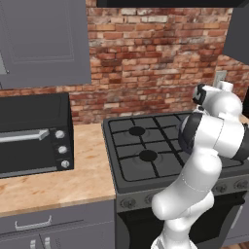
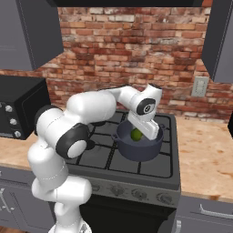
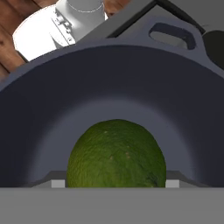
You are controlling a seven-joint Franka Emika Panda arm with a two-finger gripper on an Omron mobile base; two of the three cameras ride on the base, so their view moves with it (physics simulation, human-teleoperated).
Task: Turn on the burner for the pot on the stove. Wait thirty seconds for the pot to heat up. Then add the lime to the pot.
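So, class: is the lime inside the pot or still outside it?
Inside. The lime sits within the pot's rim on the stove; the hand view shows pot walls around it.

Both base cams behind arm, looking forward and down at stove [image 1: 146, 155]: one from its left, one from its right. Hand cam super close, staring into pot [image 3: 109, 87] on stove.

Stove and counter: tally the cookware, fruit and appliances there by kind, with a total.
Pot: 1
Lime: 1
Stove: 1
Countertop oven: 1
Total: 4
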